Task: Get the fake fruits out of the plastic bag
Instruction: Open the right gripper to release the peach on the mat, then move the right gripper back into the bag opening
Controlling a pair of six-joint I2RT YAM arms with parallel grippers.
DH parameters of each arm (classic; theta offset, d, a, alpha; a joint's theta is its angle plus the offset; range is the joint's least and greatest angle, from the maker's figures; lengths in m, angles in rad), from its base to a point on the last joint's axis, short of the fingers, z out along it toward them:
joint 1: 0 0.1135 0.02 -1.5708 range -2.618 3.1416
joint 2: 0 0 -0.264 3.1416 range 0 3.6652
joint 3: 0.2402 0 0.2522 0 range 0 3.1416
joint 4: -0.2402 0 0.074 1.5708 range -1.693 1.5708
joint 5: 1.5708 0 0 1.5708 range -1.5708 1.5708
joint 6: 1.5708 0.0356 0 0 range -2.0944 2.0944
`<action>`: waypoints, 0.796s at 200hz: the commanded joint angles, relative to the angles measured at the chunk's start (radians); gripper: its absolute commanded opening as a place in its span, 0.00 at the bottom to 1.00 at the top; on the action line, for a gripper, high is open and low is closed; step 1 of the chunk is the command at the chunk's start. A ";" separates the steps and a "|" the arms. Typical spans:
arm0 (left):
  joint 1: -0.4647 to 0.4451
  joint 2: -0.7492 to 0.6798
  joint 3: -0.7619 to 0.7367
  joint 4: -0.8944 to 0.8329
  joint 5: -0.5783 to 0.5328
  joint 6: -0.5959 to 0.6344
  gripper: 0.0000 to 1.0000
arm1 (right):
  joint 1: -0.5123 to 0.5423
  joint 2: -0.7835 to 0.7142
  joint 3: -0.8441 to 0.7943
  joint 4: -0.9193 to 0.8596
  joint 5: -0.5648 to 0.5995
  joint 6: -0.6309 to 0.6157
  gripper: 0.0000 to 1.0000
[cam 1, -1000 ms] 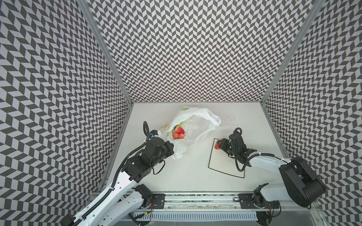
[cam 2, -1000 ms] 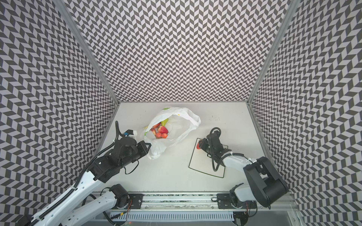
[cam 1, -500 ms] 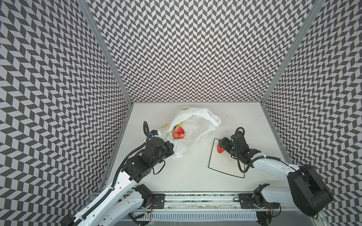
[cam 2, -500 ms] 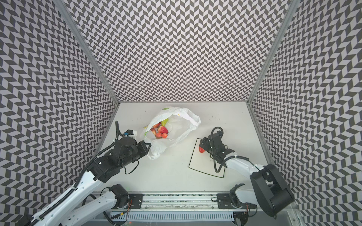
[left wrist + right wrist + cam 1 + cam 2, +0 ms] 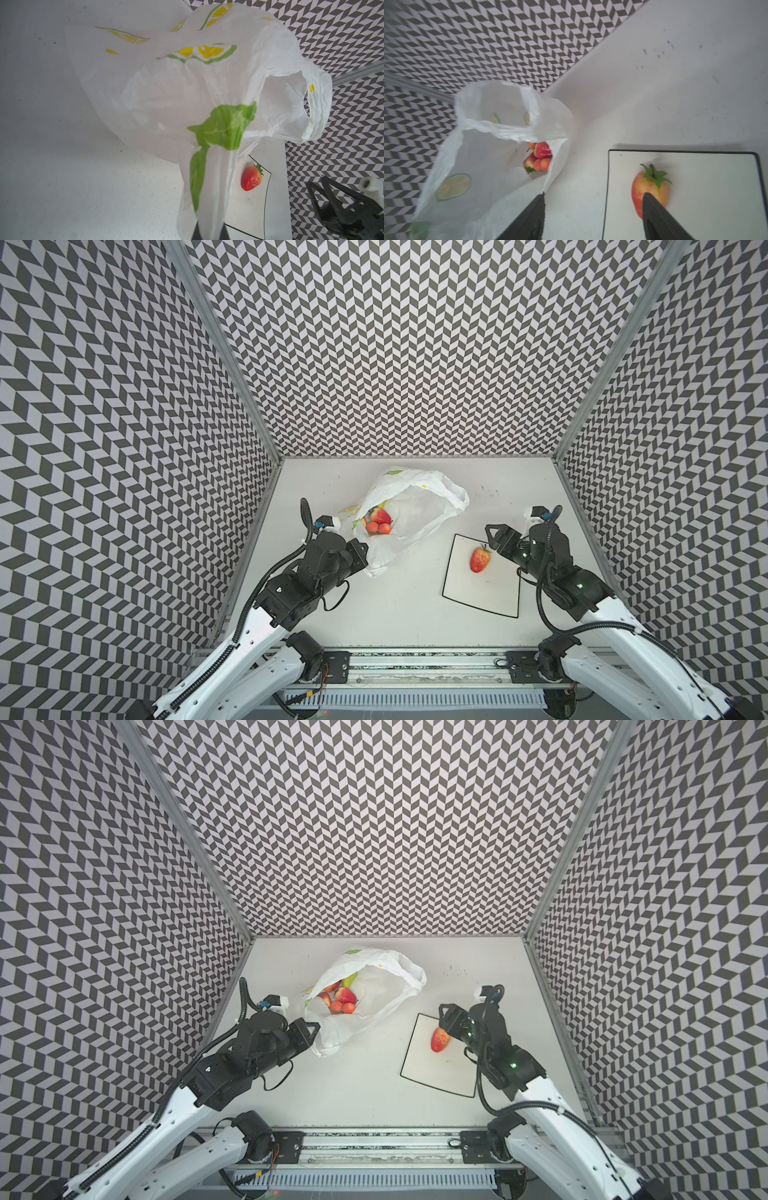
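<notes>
Two grippers show here. The left gripper (image 5: 364, 548) is squeezed tight on an edge of the plastic bag (image 5: 415, 510) and holds that edge up. The right gripper (image 5: 593, 195) has its fingers wide apart and holds nothing. It hangs close to one red strawberry (image 5: 479, 559) with a green cap. That strawberry lies on its side on a square white plate (image 5: 482, 593) with a thin black rim.

The bag sits on the table (image 5: 395, 614), left of the plate, with its mouth wide open. The other fake fruits (image 5: 379, 522) lie inside it: red strawberries, small orange-red round ones and a bit of green. Yellow lemon slices and green leaves are printed on the bag. In the left wrist view the bag hides part of the plate. Black-and-white zigzag walls (image 5: 395, 344) stand on three sides.
</notes>
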 commanded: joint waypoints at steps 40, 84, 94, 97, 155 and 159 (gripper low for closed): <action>-0.005 -0.011 -0.001 0.011 -0.017 0.005 0.00 | 0.394 0.037 0.099 0.112 0.035 -0.271 0.60; -0.005 -0.014 0.007 -0.030 -0.014 0.011 0.00 | 0.532 0.302 0.176 0.263 0.052 -0.366 0.58; -0.004 -0.019 0.007 -0.041 -0.017 0.010 0.00 | 0.532 0.373 0.186 0.318 0.049 -0.352 0.57; -0.005 -0.020 0.007 -0.045 -0.017 0.011 0.00 | 0.533 0.393 0.188 0.345 0.048 -0.347 0.57; -0.005 -0.040 0.001 -0.119 -0.014 -0.024 0.00 | 0.531 0.778 0.397 0.403 0.140 -0.202 0.55; -0.005 -0.041 0.002 -0.123 -0.015 -0.026 0.00 | 0.531 0.799 0.411 0.400 0.147 -0.192 0.54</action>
